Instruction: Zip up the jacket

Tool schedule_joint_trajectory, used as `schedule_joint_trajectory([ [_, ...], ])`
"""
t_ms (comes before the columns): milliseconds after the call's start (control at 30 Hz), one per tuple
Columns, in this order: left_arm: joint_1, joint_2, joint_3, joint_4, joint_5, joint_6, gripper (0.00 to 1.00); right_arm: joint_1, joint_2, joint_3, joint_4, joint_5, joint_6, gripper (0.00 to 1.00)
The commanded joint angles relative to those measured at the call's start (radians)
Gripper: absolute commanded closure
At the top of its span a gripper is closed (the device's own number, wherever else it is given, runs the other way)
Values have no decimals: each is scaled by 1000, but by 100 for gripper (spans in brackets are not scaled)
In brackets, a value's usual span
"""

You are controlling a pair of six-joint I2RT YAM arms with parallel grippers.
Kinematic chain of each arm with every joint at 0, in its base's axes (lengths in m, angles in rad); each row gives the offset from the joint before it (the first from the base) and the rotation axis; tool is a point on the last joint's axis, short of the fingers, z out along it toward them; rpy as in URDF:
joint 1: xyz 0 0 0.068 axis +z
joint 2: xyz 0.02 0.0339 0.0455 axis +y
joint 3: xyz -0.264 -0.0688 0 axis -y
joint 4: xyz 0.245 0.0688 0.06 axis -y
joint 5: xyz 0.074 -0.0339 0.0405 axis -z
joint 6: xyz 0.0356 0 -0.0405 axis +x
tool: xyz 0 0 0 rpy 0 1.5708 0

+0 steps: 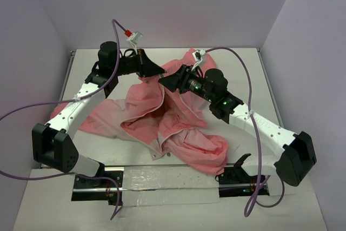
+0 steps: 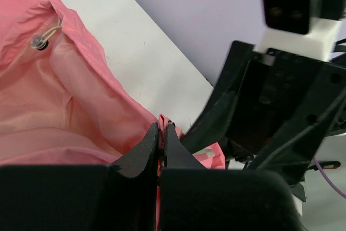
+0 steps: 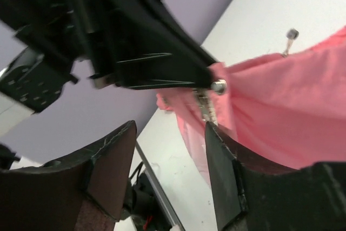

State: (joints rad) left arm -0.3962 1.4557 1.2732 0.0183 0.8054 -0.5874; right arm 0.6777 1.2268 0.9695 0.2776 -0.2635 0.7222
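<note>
I have the jacket [image 1: 178,128] lying crumpled over the middle of the table [image 1: 108,60]. One part runs out toward the left edge, a bunched fold sits near the near edge, and its bottom hem reaches toward the far edge. The front lies open, with the paler lining showing.

Both arms meet over the jacket's far part, the two heads just beside each other. My left gripper [image 2: 161,133] is pinched right down on a raised fold of pink cloth at the jacket's edge, with hardly a gap between the fingers. In the left wrist view a drawcord toggle [image 2: 38,41] sits at the bottom hem of the jacket.

My right gripper [image 3: 168,128] stands wide open, with nothing between its fingers. It faces the pinched fold, where a small metal snap [image 3: 219,86] and a pale strip of zipper [image 3: 206,109] hang just under the left fingers.
</note>
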Motion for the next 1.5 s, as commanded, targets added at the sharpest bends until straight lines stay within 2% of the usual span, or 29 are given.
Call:
schedule_joint_trajectory([
  [0, -3, -48, 15, 26, -12, -3, 100, -2, 23, -2, 52, 56, 94, 38],
  [300, -3, -63, 20, 15, -13, 8, 100, -6, 48, -5, 91, 57, 131, 37],
  [567, -3, -67, 8, 33, 1, -1, 100, -10, 90, -8, 168, -4, 169, 42],
  [700, -3, -71, 2, 29, 4, 4, 100, -10, 88, -14, 185, 2, 167, 49],
  [767, -3, -71, 3, 23, 5, 7, 100, -10, 80, -20, 186, 17, 166, 56],
  [967, -3, -67, 6, 16, 7, 18, 100, -10, 49, -49, 198, 53, 163, 64],
  [1133, -2, -67, -2, 21, 8, 14, 100, -10, 46, -55, 207, 53, 164, 75],
  [1233, -3, -69, -3, 16, 5, 21, 100, -10, 43, -56, 209, 53, 164, 73],
  [1333, -3, -71, -2, 9, 4, 26, 100, -9, 37, -58, 210, 53, 159, 64],
  [1467, -2, -67, -2, 12, 6, 25, 100, -10, 20, -62, 213, 63, 154, 63],
])
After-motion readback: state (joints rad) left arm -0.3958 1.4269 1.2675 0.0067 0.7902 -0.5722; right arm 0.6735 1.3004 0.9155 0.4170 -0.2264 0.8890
